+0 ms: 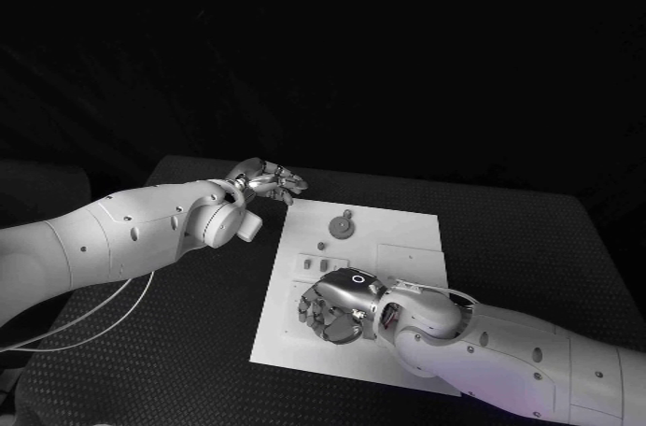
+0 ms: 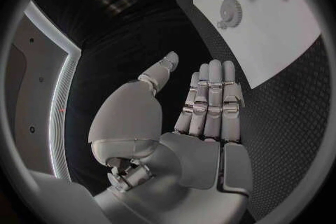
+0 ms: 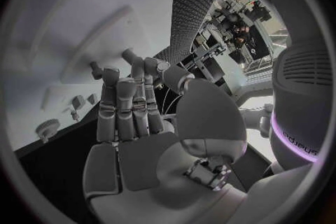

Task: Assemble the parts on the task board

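Fingers of the right hand [image 1: 337,309] curl down over the near left part of the task board [image 1: 404,234], their tips well above its surface; whether they pinch a part I cannot tell. The left hand [image 1: 265,179] hovers off the board's far left corner, fingers straight and together, holding nothing. A gear [image 1: 344,226] lies flat near the board's far edge, and small parts [image 1: 320,255] stand along its left edge between the gear and the right hand. To do this step well, the right hand should probably settle its fingertips squarely on one piece before lifting, keeping clear of neighbouring pieces.
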You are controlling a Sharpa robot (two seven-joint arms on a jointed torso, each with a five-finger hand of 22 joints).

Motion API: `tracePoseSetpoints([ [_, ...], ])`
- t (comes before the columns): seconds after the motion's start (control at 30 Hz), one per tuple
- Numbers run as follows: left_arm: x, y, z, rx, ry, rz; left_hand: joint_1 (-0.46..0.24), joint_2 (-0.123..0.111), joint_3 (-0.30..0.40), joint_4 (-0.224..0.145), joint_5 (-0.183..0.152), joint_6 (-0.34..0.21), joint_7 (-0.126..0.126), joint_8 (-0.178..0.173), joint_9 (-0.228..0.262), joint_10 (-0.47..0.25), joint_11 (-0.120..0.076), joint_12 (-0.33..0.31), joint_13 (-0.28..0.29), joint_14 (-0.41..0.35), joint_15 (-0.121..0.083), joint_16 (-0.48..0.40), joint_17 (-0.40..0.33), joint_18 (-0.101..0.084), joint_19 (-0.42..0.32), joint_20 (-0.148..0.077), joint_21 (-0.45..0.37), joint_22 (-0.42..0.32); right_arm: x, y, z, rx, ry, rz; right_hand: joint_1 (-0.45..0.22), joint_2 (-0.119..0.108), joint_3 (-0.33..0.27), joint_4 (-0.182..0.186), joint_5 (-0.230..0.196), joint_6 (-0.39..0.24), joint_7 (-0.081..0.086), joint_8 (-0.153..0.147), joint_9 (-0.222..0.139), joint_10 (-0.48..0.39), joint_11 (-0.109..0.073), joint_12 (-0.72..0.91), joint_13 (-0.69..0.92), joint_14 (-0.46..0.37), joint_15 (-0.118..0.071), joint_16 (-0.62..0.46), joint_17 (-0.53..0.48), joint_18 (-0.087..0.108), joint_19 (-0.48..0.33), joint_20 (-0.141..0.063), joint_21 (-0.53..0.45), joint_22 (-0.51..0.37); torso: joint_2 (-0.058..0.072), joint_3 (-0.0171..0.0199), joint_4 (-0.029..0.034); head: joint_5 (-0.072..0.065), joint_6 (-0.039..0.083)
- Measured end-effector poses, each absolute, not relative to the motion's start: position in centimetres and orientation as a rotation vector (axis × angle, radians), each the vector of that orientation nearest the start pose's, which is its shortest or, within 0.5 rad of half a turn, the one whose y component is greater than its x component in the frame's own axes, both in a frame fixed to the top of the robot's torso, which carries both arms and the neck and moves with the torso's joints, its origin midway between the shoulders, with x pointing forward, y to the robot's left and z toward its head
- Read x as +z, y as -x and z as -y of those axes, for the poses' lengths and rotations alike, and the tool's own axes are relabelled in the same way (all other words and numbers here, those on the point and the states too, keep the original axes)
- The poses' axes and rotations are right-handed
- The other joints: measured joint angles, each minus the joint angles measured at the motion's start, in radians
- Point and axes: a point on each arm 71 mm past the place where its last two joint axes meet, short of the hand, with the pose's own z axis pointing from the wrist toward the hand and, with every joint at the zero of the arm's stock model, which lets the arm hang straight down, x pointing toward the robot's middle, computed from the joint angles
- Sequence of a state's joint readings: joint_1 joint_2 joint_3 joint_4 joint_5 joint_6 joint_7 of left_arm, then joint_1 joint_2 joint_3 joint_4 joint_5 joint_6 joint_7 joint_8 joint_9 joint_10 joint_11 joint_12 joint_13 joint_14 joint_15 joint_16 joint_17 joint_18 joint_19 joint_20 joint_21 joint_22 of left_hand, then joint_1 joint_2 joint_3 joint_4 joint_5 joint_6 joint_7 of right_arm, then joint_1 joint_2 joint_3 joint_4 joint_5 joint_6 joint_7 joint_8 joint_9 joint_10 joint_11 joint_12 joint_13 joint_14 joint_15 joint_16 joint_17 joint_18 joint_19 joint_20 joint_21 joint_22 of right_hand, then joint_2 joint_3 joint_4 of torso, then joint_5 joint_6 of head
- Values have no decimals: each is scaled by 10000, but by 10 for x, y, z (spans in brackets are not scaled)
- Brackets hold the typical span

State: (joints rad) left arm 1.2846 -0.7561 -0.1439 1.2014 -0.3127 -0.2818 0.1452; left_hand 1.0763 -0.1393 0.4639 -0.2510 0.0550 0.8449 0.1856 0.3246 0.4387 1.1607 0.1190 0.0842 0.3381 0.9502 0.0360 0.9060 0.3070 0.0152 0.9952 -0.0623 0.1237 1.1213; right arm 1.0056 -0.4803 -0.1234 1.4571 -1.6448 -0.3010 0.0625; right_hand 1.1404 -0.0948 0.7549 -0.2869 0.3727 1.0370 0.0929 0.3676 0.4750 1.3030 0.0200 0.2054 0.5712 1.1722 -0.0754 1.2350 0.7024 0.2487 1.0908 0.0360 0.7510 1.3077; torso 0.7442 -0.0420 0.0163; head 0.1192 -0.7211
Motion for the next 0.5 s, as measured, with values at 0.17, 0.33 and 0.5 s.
tracePoseSetpoints([
  [0.17,-198,-545,-266,-10632,9085,-16386,0,0,0,0,0,0,0,0,0,0,0,0,-1,0,0,0,0,0,0,0,0,0,-284,-395,22,10645,5821,-17059,-1,0,14,14,0,-1,1,0,0,0,0,3,0,-5,-4,0,0,0,-1,0,0,0,0,0,0,-3,-6],
  [0.33,-198,-545,-266,-10634,9085,-16383,0,0,0,0,0,0,0,0,0,0,0,0,-1,0,0,0,10,0,0,0,0,0,-284,-395,22,10655,5814,-17061,-3,3,15,14,-1,-3,2,0,0,1,1,-35,23,-7,-4,0,-1,0,-1,1,0,0,0,0,0,-4,-2],
  [0.5,-198,-545,-266,-10634,9086,-16384,0,0,0,0,0,0,0,0,0,0,0,0,-2,0,0,0,9,0,0,0,0,0,-285,-395,21,10686,5816,-17063,-34,34,44,-15,-9,-8,8,0,0,15,14,-35,26,-7,-4,-1,9,0,-1,1,0,-1,0,0,-3,-9,7],
])
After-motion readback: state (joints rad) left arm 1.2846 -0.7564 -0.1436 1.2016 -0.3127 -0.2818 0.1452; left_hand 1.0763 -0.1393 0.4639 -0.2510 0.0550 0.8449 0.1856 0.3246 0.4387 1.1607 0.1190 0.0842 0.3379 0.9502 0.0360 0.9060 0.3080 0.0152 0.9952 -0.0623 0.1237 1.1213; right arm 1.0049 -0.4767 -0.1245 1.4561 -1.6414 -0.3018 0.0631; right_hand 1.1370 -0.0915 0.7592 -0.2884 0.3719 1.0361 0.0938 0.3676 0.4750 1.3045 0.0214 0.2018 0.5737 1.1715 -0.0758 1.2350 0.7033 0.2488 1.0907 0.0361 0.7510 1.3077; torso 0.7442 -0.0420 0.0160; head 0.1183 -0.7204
